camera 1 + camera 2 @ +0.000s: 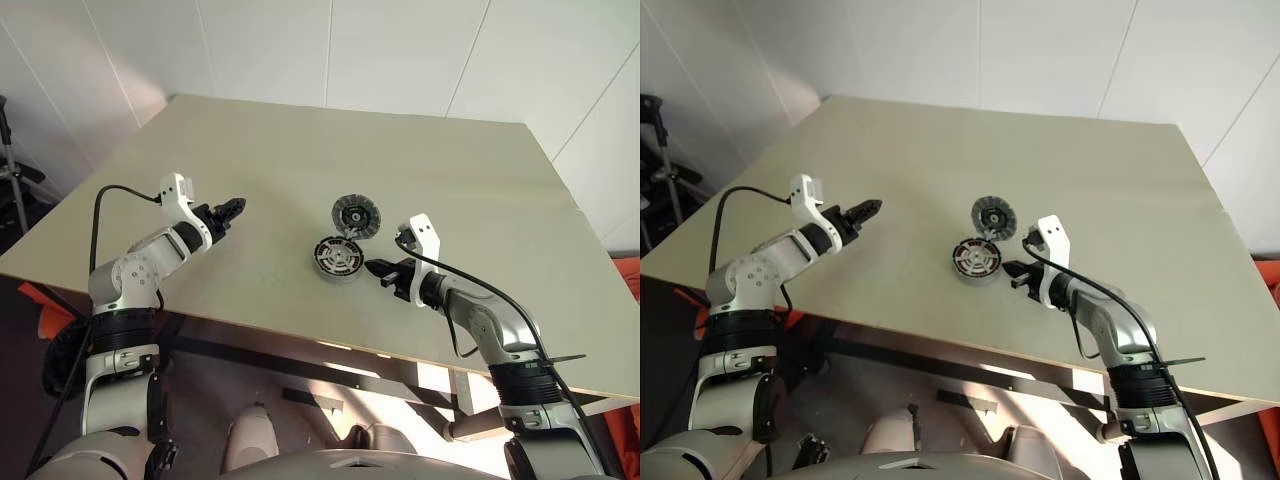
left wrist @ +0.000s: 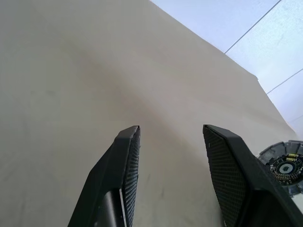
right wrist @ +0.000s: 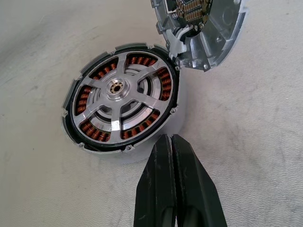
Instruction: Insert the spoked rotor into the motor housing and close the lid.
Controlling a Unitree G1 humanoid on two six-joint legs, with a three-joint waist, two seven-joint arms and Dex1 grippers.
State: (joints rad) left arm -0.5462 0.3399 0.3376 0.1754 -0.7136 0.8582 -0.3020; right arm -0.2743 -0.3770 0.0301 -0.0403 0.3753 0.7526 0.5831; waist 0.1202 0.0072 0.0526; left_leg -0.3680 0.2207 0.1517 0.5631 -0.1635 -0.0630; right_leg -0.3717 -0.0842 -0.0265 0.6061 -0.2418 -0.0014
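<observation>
Rotor (image 3: pixel 120 97) seated in housing (image 3: pixel 75 135), lid (image 3: pixel 203 33) beside; right end effector (image 3: pixel 171 142) clenched empty, left end effector (image 2: pixel 173 137) released over bare table (image 1: pixel 300 150)

surface: beige table (image 1: pixel 300 160); on it: motor housing (image 1: pixel 337 259); lid (image 1: pixel 357 215) just beyond

A: What carries everything here?

B: A pale beige bench (image 1: pixel 300 170), its top matt and plain, with the left corner nearest the wall.

A: And behind it?

B: A white wall (image 1: pixel 380 50) of large panels, thin seams running between them.

A: Anything off to the sides?

B: At the far left, a dark stand (image 1: pixel 12 175) with thin legs. Low on the left, under the bench edge, something orange-red (image 1: pixel 45 305); another patch of the same colour (image 1: pixel 625 275) at the right edge.
</observation>
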